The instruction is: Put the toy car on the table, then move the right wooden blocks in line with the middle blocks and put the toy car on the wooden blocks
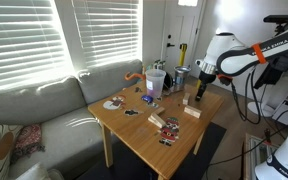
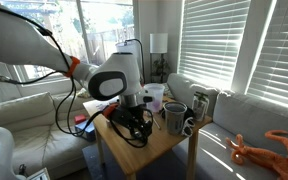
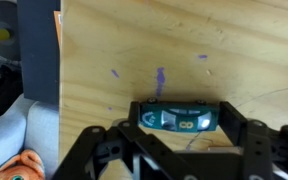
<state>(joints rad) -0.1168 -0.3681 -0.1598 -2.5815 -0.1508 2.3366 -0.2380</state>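
1. Between the fingers of the gripper (image 3: 182,116), in the wrist view, lies the toy car (image 3: 181,118), a small dark body with a teal top. The jaws are open around its two ends.
2. Beneath the car is the light-wood table (image 3: 124,60), marked with a few purple strokes. Whether the car rests on the wood or hangs just over it cannot be told.
3. In an exterior view the gripper (image 1: 198,90) stands over the far corner of the table (image 1: 134,138). The car is too small to make out there.
4. A pale wooden block (image 1: 192,111) lies flat on the tabletop, just beside the gripper on the nearer side.
5. A translucent cup (image 1: 155,82) and a grey mug (image 1: 181,74) stand upright near each other at the table's far edge. Something purple shows through the cup's wall; what is in the mug cannot be seen from this angle.
6. In an exterior view a grey mug (image 2: 174,118) stands upright near the gripper. Its inside is in shadow and its contents are not visible.
7. A white cup (image 2: 154,96) stands upright behind the grey mug, apart from it, and its inside is hidden.
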